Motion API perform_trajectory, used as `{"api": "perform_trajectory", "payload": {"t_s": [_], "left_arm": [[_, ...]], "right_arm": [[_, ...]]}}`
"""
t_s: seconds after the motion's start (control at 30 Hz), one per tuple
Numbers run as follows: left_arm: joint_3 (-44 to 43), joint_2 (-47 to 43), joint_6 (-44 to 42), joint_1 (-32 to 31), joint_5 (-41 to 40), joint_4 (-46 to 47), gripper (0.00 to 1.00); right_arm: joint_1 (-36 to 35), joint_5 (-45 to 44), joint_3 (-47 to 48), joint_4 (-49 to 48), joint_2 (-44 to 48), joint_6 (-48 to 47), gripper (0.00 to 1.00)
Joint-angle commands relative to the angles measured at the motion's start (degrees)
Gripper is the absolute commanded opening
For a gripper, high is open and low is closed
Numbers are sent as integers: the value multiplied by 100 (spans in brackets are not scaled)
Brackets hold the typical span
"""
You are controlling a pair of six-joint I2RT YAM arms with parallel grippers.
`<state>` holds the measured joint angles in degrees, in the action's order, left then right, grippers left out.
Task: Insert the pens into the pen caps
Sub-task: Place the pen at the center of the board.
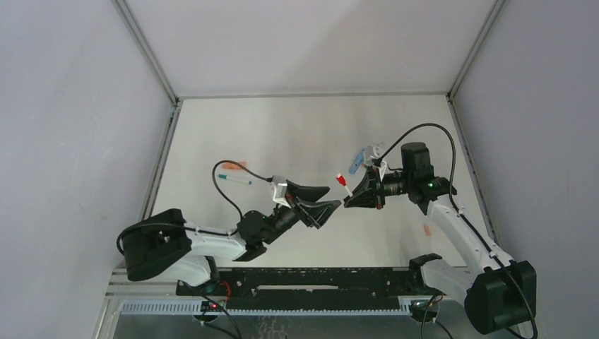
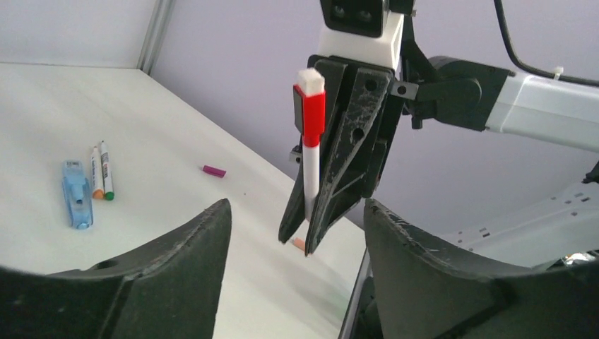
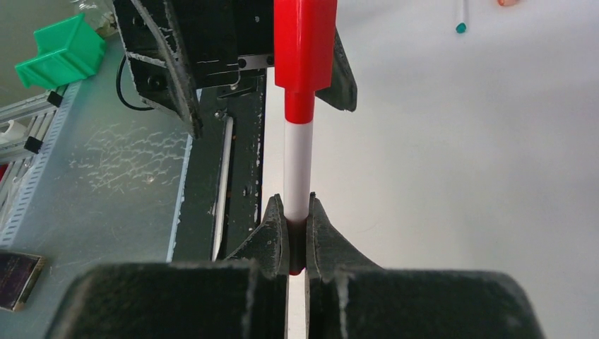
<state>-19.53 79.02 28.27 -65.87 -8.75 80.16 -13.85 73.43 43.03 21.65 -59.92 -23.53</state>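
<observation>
My right hand (image 3: 295, 226) is clamped tight on the pen (image 3: 297, 162). The jaws are nearly closed, pinching the low end of the white barrel. The pen stands up out of the grip, held in the air above the table (image 1: 297, 127), and the red cap (image 3: 304, 42) sits on its far end.

My left hand (image 1: 332, 199) is spread wide and holds nothing. From above, its tips are just beside the right hand's tips, the two hands nose to nose at mid-table. In the right wrist view my left fingers (image 3: 162, 56) stand either side of the red cap, at 9 and 3 o'clock of it, clear of it on both sides.

The rest lies flat on the table. From above, a teal pen (image 1: 234, 180) is at 9 o'clock of my left hand, with an orange cap (image 1: 233, 166) just past it. A blue tool (image 1: 362, 155) is at 12 o'clock of my right hand. In the left wrist view two more pens (image 2: 101, 171) lie side by side just beside that blue tool, and a magenta cap (image 2: 212, 171) is apart at their 3 o'clock. Another orange cap (image 2: 299, 244) peeks out below my right hand's tips.
</observation>
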Motion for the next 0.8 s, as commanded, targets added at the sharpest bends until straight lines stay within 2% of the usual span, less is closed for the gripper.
{"api": "perform_trajectory", "payload": {"t_s": [0.0, 0.4, 0.7, 0.77], "left_arm": [[-550, 214, 56, 88, 140, 207, 70], [-1187, 863, 391, 200, 482, 219, 49], [-1435, 1122, 661, 289, 662, 232, 2], [-1442, 1140, 717, 301, 682, 230, 0]], "right_arm": [[49, 195, 233, -20, -15, -66, 0], [57, 236, 237, -58, -45, -19, 0], [59, 247, 233, -60, -37, -11, 0], [58, 246, 233, -64, -37, -11, 0]]}}
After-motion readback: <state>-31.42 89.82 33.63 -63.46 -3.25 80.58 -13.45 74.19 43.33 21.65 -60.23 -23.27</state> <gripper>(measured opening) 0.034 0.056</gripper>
